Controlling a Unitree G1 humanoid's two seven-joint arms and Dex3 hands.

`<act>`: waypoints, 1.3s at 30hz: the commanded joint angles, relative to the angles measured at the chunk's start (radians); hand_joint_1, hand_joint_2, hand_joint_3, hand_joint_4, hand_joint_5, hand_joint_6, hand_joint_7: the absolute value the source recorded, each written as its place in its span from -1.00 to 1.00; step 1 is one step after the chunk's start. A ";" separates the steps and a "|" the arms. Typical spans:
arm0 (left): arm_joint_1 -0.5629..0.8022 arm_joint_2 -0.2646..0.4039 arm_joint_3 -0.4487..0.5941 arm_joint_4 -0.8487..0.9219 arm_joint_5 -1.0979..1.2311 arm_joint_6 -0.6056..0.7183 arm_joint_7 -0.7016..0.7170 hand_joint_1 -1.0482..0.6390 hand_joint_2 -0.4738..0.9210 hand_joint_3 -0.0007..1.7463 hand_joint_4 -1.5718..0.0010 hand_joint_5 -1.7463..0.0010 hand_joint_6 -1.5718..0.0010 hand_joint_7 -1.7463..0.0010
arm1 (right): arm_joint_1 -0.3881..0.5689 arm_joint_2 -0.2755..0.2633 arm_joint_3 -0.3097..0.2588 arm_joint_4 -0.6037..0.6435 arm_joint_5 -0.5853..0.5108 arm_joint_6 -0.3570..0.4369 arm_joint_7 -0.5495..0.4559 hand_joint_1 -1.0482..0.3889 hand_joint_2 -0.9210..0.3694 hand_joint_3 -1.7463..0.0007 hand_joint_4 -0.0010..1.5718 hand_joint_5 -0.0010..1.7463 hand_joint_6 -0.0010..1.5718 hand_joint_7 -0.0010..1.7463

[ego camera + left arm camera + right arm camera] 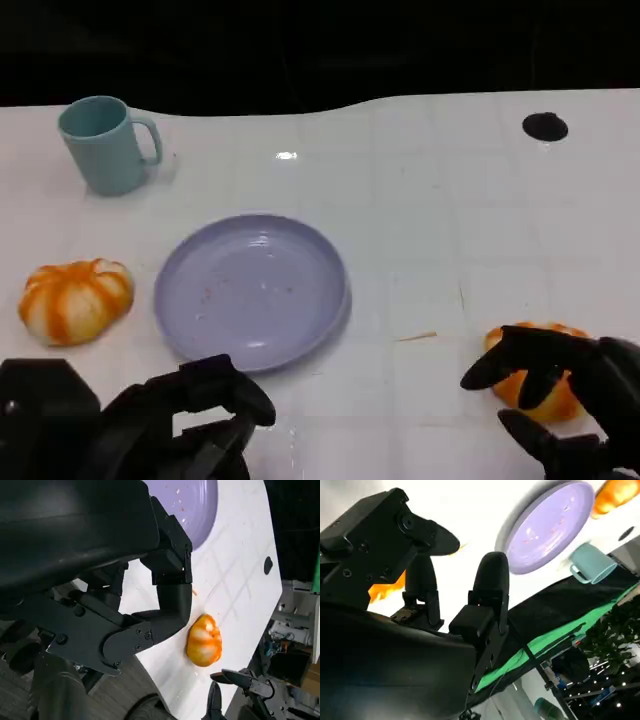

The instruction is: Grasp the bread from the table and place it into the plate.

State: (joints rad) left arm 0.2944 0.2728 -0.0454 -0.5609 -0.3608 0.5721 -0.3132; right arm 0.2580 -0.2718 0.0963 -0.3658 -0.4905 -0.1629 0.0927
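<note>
Two orange-and-white breads lie on the white table. One bread (pixel 75 300) sits left of the empty purple plate (pixel 250 290). The other bread (pixel 530 392) (pixel 204 640) (pixel 385 589) lies at the front right. My right hand (pixel 575 390) arches over this one with its fingers (pixel 490 590) spread and nothing gripped. In the left wrist view its fingertips (pixel 240 679) stand just apart from the bread. My left hand (pixel 185 425) hovers low at the front left, just before the plate's (pixel 197 505) near rim, with its fingers (pixel 170 600) bent and holding nothing.
A teal mug (pixel 105 145) (pixel 590 562) stands at the back left of the table. A small black round mark (pixel 545 126) lies at the back right. The table's far edge meets a dark backdrop. Bare tabletop lies between the plate (pixel 547 525) and the right bread.
</note>
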 commanded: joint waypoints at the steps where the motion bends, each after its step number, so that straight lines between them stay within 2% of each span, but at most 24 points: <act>1: 0.003 0.014 0.010 0.003 -0.002 0.003 -0.007 -0.15 0.80 -0.08 0.16 -1.00 0.25 -0.66 | 0.004 -0.048 -0.014 -0.052 -0.077 0.032 0.016 0.15 -0.31 0.21 -0.30 0.11 -0.07 -0.49; 6: 0.004 0.012 0.009 0.007 -0.001 -0.003 -0.009 -0.15 0.81 -0.08 0.16 -1.00 0.25 -0.66 | 0.008 -0.090 -0.016 -0.112 -0.182 0.055 0.036 0.05 -0.61 0.65 -0.49 -0.29 -0.10 -0.84; 8: 0.004 0.012 0.008 0.007 0.000 -0.004 -0.009 -0.15 0.81 -0.08 0.15 -1.00 0.24 -0.66 | 0.010 -0.103 -0.015 -0.135 -0.219 0.065 0.051 0.02 -0.69 0.76 -0.53 -0.35 -0.13 -0.89; 12: 0.003 0.012 0.009 0.007 -0.003 -0.003 -0.011 -0.16 0.80 -0.09 0.16 -1.00 0.24 -0.65 | 0.010 -0.136 -0.011 -0.206 -0.316 0.118 0.141 -0.09 -0.75 0.91 -0.72 -0.42 -0.30 -0.99; 17: -0.002 0.008 0.014 0.012 -0.011 0.005 -0.010 -0.17 0.81 -0.10 0.14 -1.00 0.23 -0.65 | 0.000 -0.147 0.001 -0.253 -0.414 0.184 0.246 -0.14 -0.76 0.97 -0.82 -0.47 -0.44 -1.00; 23: -0.004 0.007 0.012 0.008 -0.013 0.013 -0.006 -0.17 0.81 -0.10 0.14 -1.00 0.23 -0.65 | -0.027 -0.147 0.018 -0.233 -0.498 0.207 0.303 -0.16 -0.77 0.99 -0.86 -0.50 -0.49 -1.00; 32: -0.009 -0.002 0.007 0.006 -0.010 0.019 -0.004 -0.17 0.80 -0.10 0.14 -1.00 0.23 -0.65 | -0.094 -0.165 0.043 -0.083 -0.527 0.202 0.288 -0.14 -0.79 0.99 -0.84 -0.55 -0.50 -0.99; 39: -0.009 -0.013 0.009 0.000 -0.017 0.028 0.000 -0.18 0.79 -0.10 0.13 -1.00 0.22 -0.65 | -0.173 -0.161 0.092 0.083 -0.538 0.208 0.246 -0.15 -0.83 0.99 -0.80 -0.63 -0.49 -1.00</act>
State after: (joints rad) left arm 0.2881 0.2583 -0.0437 -0.5577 -0.3659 0.5934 -0.3134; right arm 0.1149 -0.4204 0.1726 -0.3286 -1.0215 0.0381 0.3536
